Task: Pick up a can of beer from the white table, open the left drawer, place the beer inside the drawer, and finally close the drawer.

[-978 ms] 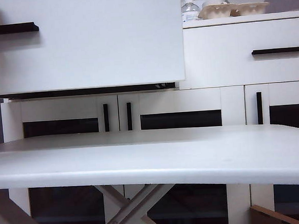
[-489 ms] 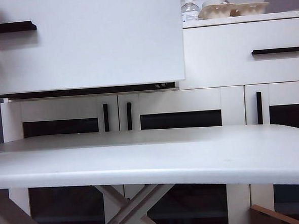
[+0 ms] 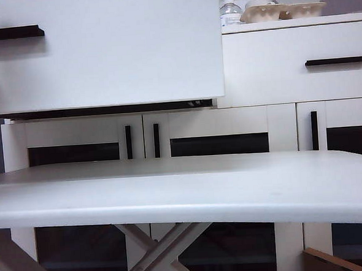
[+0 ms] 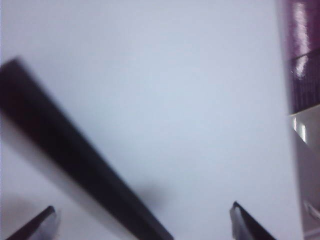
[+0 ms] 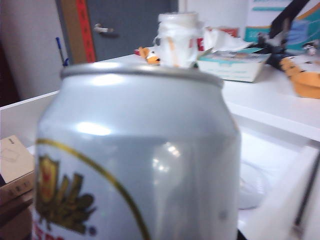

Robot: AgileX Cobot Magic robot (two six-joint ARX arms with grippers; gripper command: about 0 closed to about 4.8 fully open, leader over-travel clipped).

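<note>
The left drawer [image 3: 114, 53] stands pulled out from the cabinet, and its black bar handle [image 3: 9, 33] shows at the far left. In the left wrist view my left gripper [image 4: 142, 222] is open, close to the drawer front [image 4: 165, 90]. The handle [image 4: 75, 160] runs slantwise between its fingertips [image 4: 45, 224], apart from both. The can of beer [image 5: 145, 155], silver with a gold emblem, fills the right wrist view upright. My right gripper holds it, its fingers hidden behind the can. The white table [image 3: 185, 196] lies in front. Neither arm shows in the exterior view.
The narrower right drawer [image 3: 288, 80] is shut, with a short black handle [image 3: 336, 60]. A pump bottle [image 3: 229, 9] and egg cartons [image 3: 281, 11] stand on the cabinet top. Behind the can lie a tissue box [image 5: 232, 65] and a white ledge [image 5: 280, 105].
A dark tip at the exterior view's left edge, just below the drawer handle, has gone out of view. The drawer front has shifted very slightly left. The table is unchanged.
</note>
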